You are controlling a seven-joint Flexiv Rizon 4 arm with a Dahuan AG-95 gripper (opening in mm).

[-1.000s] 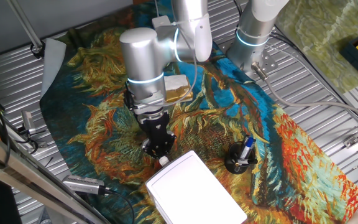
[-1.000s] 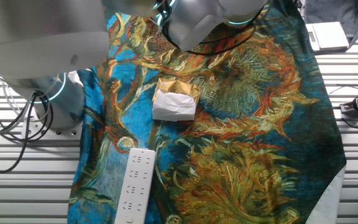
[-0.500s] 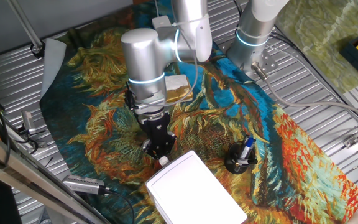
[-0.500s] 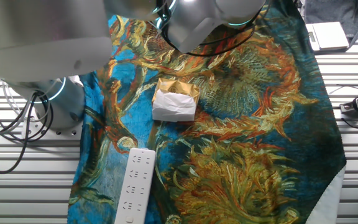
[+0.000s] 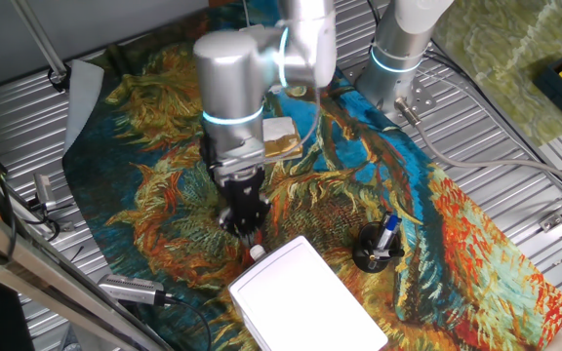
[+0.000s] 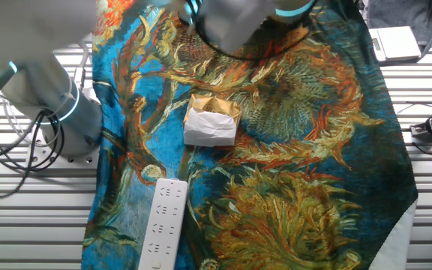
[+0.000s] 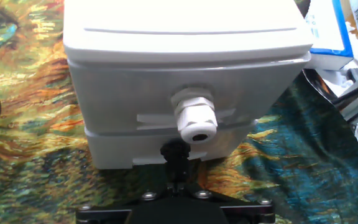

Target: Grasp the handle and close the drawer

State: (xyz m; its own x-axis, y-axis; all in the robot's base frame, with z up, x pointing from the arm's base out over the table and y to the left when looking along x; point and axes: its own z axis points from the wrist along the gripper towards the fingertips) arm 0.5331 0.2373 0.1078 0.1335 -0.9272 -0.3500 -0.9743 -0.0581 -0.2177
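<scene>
Bare cloth [image 5: 164,205] lay open left of my gripper [image 5: 249,232]. White box [image 5: 301,297] blocked the near side; black pen cup [image 5: 377,249] stood right.

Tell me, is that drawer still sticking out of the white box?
No, in the hand view the drawer sits flush in the box, with only its knob poking out.

The box [image 5: 301,297] is plain white, and its round knob [image 7: 195,117] is white too. The tablecloth [image 6: 291,150] has a painted sunflower pattern in blue, gold and orange-red. The wrapped block [image 6: 211,120] is gold and white. The power strip [image 6: 163,223] is white.
</scene>
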